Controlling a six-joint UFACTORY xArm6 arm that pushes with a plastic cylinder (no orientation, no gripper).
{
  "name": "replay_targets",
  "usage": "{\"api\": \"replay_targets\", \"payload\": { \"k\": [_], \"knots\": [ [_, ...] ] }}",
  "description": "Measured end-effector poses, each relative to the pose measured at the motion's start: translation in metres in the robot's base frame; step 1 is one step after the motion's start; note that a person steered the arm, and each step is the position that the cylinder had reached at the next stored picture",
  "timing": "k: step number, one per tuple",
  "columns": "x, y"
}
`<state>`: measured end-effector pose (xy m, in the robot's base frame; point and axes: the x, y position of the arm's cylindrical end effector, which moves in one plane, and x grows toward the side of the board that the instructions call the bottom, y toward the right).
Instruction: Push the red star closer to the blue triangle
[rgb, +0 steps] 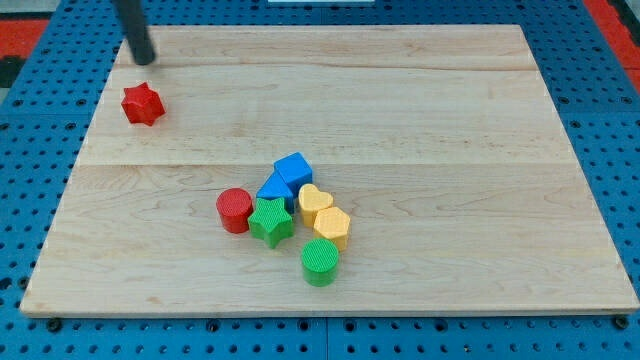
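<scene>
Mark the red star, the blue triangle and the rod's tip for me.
red star (142, 104), camera view, centre of its top face.
blue triangle (273, 188), camera view, visible top face beside the blue cube.
my tip (145, 60), camera view, very end of the rod, just above the red star.

Bright even light, soft faint shadows, sharp focus, no glare

**Rod Standing at the View's Upper Left**

1 dark rod is entering from the view's top edge and slanting slightly down toward the view's right. My tip (144, 60) is sitting at the rod's lower end, rounded and dark, in the view's upper left corner. The rod's upper length is running out of frame, so the arm behind it is not showing. Nothing is touching my tip.
</scene>
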<state>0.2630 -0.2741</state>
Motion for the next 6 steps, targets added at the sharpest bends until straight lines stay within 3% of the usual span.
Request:
{"api": "replay_targets", "payload": {
  "k": [1,2,3,6],
  "knots": [
    [0.040,-0.018],
    [0.087,0.011],
    [0.101,0.031],
    [0.064,0.008]
  ]
}}
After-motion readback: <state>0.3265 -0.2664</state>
